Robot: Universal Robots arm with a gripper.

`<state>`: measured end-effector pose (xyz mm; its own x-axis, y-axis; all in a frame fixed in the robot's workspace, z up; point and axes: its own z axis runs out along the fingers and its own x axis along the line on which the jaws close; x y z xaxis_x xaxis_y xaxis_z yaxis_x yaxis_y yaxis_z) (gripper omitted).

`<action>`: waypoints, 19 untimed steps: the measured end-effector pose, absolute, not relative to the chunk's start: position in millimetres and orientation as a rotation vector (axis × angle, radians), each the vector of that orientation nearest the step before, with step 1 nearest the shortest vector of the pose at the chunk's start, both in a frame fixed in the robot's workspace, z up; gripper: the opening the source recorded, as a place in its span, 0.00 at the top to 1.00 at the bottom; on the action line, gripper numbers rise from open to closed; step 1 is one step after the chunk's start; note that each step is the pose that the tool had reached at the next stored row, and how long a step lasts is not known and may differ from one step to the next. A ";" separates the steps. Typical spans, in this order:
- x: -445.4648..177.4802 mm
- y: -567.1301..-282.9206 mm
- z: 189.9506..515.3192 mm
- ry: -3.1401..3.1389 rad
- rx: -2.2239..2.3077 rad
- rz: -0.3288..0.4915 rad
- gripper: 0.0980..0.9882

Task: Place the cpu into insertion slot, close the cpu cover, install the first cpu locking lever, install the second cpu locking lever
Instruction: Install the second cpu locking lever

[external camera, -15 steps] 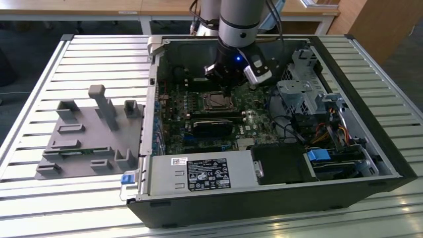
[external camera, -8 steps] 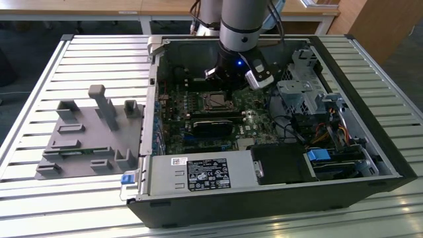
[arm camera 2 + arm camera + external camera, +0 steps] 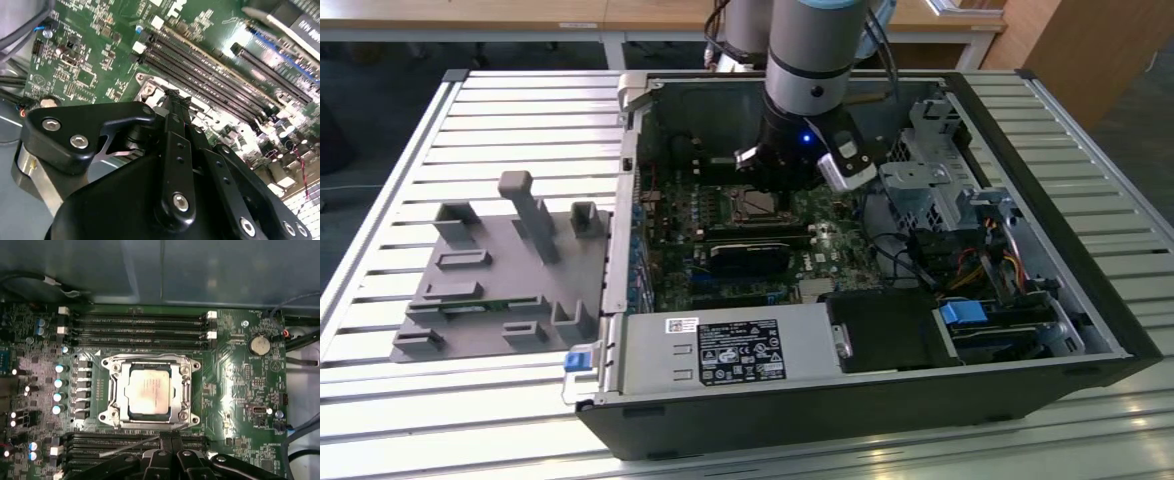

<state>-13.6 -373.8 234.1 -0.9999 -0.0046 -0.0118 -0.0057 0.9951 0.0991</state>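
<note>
Seated in its socket: dull silver-grey square cpu (image 3: 148, 391), framed by thin silvery metal cpu cover (image 3: 116, 390), closed flat. Hovering just beside: black hand (image 3: 166, 442), fingertips pinched narrow, holding nothing.

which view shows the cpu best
The first wrist view: the cpu lies face-up in its socket, framed by the cover, seen square-on. In the exterior view it is a small patch below the arm's wrist. In the second wrist view the gripper blocks the socket.
</note>
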 end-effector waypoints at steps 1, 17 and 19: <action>-13.7 -375.1 234.0 3.126 -0.008 0.156 0.97; -50.4 -376.9 226.5 3.126 -0.008 0.160 0.97; -51.0 -376.9 223.1 3.126 -0.008 0.162 0.97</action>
